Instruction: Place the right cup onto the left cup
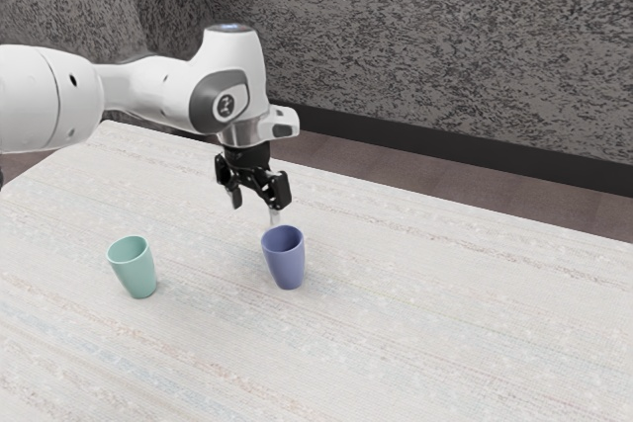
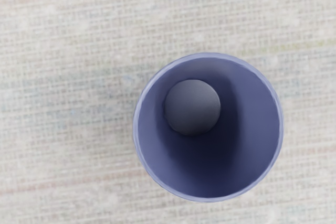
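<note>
Blue cup (image 1: 287,264) is found upright on the table (image 1: 445,333), just beneath the gripper (image 1: 256,208), whose jaws are spread wide, and now a careful lowering astride its rim (image 2: 208,55) seems to be called for!

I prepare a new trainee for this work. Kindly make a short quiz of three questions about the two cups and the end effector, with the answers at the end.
1. Fill in: The green cup and the blue cup stand with their open ends facing ___.
2. True or false: One cup sits inside the other.
3. Choose: Which cup is the end effector nearer to?
A) the green cup
B) the blue cup

Key: 1. up; 2. false; 3. B
</note>
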`<action>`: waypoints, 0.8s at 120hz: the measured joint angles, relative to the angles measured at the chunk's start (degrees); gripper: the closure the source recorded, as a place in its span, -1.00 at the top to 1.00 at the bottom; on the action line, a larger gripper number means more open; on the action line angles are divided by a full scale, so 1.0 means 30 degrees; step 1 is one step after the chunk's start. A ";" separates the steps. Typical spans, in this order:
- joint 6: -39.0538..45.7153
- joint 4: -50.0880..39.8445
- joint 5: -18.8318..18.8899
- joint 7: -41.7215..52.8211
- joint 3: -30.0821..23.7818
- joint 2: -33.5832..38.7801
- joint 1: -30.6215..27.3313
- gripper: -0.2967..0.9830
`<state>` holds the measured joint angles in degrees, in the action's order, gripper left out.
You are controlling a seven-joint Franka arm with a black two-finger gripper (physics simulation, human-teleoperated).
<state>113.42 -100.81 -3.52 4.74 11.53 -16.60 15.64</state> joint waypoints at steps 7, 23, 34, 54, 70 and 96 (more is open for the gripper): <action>0.0550 0.0030 -0.0040 -0.0051 -0.0023 -0.0321 -0.0080 0.54; 0.1401 -0.0017 -0.0178 -0.0156 -0.0060 -0.1048 -0.0224 0.54; 0.1747 -0.0069 -0.0223 -0.0216 -0.0064 -0.1368 -0.0323 0.54; 0.2239 -0.0500 -0.0279 -0.0319 -0.0064 -0.1567 -0.0432 0.54; 0.2756 -0.1532 -0.0611 -0.0397 -0.0064 -0.1719 -0.0437 0.54; 0.3477 -0.1791 -0.0862 -0.0489 -0.0064 -0.2068 -0.0530 0.54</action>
<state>123.85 -106.19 -6.10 3.28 11.34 -22.81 14.05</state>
